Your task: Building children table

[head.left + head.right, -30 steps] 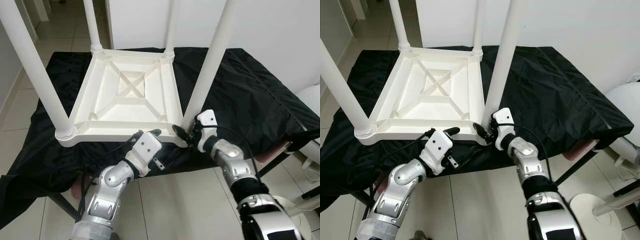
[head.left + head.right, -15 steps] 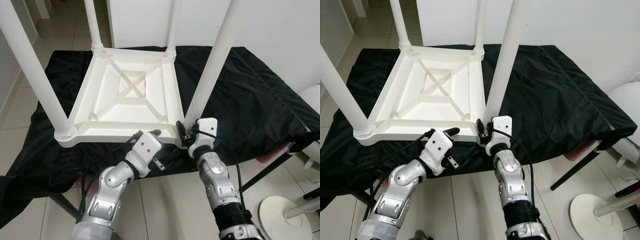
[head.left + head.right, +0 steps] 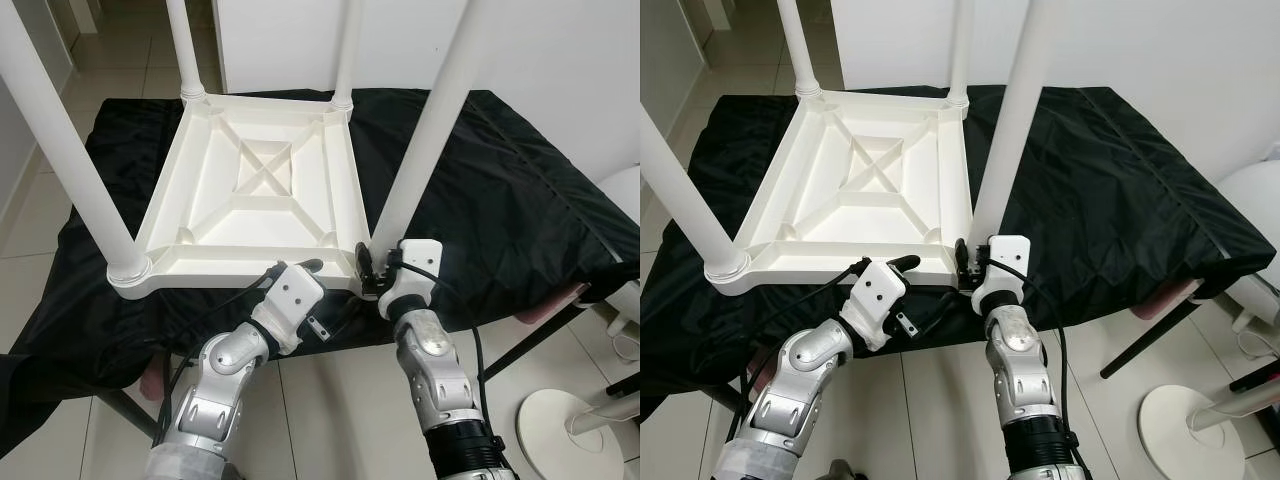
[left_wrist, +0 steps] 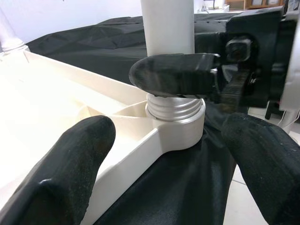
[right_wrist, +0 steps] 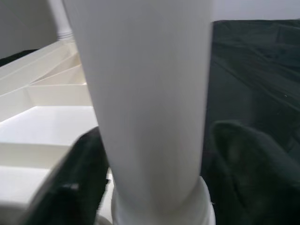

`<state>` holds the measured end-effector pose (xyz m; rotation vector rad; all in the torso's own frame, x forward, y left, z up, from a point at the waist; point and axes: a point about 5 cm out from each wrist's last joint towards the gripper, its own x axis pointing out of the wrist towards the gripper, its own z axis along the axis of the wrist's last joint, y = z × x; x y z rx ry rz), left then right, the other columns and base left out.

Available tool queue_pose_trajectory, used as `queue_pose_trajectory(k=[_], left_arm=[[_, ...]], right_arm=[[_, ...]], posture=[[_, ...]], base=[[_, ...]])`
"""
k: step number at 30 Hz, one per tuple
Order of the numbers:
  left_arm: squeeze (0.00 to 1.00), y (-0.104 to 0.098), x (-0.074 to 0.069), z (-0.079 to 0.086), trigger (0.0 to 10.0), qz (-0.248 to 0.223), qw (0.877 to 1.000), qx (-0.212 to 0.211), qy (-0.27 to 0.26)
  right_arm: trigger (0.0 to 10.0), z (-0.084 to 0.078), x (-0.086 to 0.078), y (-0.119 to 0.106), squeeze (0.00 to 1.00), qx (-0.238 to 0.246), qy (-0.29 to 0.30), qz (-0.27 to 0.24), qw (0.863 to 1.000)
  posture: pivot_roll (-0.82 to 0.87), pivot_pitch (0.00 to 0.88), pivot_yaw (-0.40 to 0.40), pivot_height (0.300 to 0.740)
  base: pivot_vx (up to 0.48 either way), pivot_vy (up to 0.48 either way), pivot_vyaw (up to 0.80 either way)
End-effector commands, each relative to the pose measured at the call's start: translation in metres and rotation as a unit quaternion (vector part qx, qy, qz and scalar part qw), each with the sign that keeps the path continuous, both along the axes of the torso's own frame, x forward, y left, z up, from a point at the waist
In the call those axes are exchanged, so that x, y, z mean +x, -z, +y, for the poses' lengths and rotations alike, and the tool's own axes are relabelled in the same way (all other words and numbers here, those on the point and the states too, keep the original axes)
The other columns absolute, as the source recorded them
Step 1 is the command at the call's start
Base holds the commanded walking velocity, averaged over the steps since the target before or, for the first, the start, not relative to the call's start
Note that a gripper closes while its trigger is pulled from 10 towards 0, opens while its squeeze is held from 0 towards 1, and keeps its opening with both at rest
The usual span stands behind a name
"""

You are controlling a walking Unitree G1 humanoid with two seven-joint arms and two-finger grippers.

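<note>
no readable text, no labels, no brand marks, no numbers on anything in view

- A black cloth covers the work surface, creased, its edges hanging over the sides;
- the floor is pale glossy tile with thin grout lines, reflecting soft light;
- a plain white wall stands behind and to the right;
- dark metal legs show under the cloth's right edge;
- a round white stand base sits on the tiles at lower right, with a white rounded object near the right border.
</note>
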<state>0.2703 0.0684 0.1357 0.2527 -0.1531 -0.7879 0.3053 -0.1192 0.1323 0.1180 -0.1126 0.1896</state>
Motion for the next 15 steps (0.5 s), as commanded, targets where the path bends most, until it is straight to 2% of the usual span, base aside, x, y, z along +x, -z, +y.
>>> queue_pose_trajectory(k=[1,2,4,5,6,8,15], left_arm=[[0.0,0.0,0.002,0.004,10.0,-0.004,0.999,-0.009,-0.049],[0.0,0.0,0.002,0.004,10.0,-0.005,0.999,-0.008,-0.049],[0.0,0.0,0.002,0.004,10.0,-0.005,0.999,-0.007,-0.049],[0.0,0.0,0.003,0.004,10.0,-0.005,0.999,-0.007,-0.05],[0.0,0.0,0.003,0.004,10.0,-0.005,0.999,-0.007,-0.05],[0.0,0.0,0.004,0.004,10.0,-0.006,0.999,-0.007,-0.05],[0.0,-0.001,0.005,0.003,10.0,-0.007,0.999,-0.007,-0.05]], right_arm=[[10.0,-0.006,0.0,0.0,1.0,0.007,-0.009,-0.004,1.0],[10.0,-0.011,0.0,0.0,0.86,-0.008,-0.029,-0.004,1.0],[10.0,-0.014,0.0,0.001,0.86,-0.018,-0.042,-0.003,0.999],[10.0,-0.019,0.001,0.002,0.0,-0.026,-0.064,0.001,0.998],[10.0,-0.019,0.001,0.002,0.0,-0.026,-0.064,0.001,0.998],[10.0,-0.028,0.003,0.006,0.0,-0.071,-0.132,0.006,0.989],[10.0,-0.033,0.013,0.004,0.0,-0.118,-0.189,0.005,0.975]], posture=[[-0.06,0.055,-0.029,0.74],[-0.06,0.057,-0.028,0.74],[-0.06,0.057,-0.028,0.74],[-0.06,0.059,-0.026,0.74],[-0.06,0.059,-0.026,0.74],[-0.06,0.059,-0.022,0.74],[-0.06,0.059,-0.017,0.74]], base=[[0.0,0.0,0.0],[0.0,0.0,0.0],[0.0,0.0,0.0],[0.0,0.0,0.0],[0.0,0.0,0.0],[0.0,0.0,0.0],[0.0,0.0,0.0]])
